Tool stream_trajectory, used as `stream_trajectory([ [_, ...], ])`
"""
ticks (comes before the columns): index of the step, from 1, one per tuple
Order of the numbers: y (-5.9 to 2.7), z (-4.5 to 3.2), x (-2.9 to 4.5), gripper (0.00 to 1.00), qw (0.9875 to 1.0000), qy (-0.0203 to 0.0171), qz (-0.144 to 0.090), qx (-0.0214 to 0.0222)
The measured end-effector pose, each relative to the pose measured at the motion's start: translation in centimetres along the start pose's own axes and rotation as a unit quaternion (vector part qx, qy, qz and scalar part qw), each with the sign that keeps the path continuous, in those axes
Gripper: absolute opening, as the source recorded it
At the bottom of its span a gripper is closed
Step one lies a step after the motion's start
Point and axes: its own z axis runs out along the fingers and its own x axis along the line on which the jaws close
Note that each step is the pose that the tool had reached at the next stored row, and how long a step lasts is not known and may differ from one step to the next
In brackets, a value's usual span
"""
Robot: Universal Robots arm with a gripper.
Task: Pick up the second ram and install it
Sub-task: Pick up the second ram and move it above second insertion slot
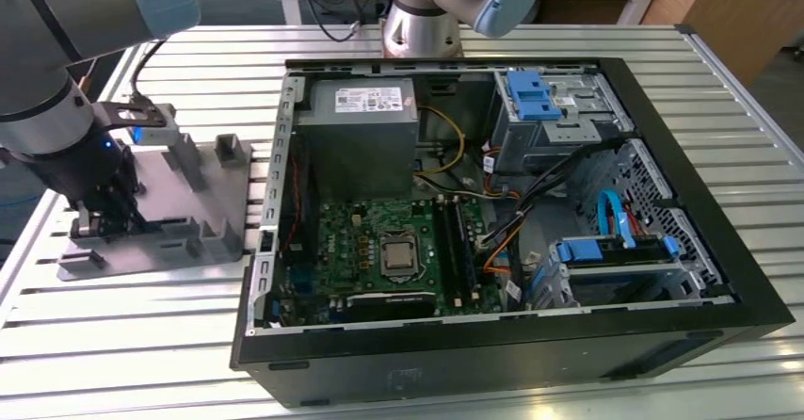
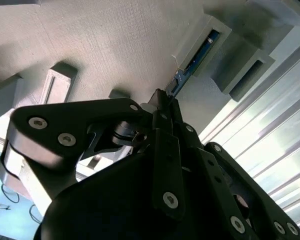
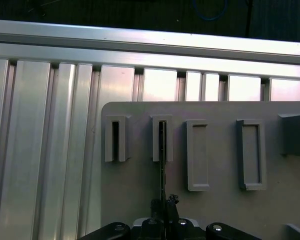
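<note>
In the exterior view, the gripper (image 1: 104,224) is down on the grey tray (image 1: 188,241) at the exterior view's left. It is well apart from the open computer case (image 1: 503,359) and its green board (image 1: 364,241).

In the second wrist view, the gripper is pinched narrow on the second ram (image 2: 195,57), a thin blue-green stick. The stick's far end sits in a slotted post (image 2: 220,50) of the tray.

In the first wrist view, the ram looks like a thin dark line running from the gripper into that post. I think the pull should go straight along the slot, with no tilt, so the stick does not bend or catch.
</note>
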Motion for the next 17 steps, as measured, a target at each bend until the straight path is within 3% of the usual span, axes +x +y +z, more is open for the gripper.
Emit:
stream_trajectory([
  [11,0.00,0.00,0.00,0.14,1.0000,-0.0005,0.000,0.0001],
  [17,0.04,-1.01,-0.02,0.14,1.0000,-0.0041,0.000,0.0002],
])
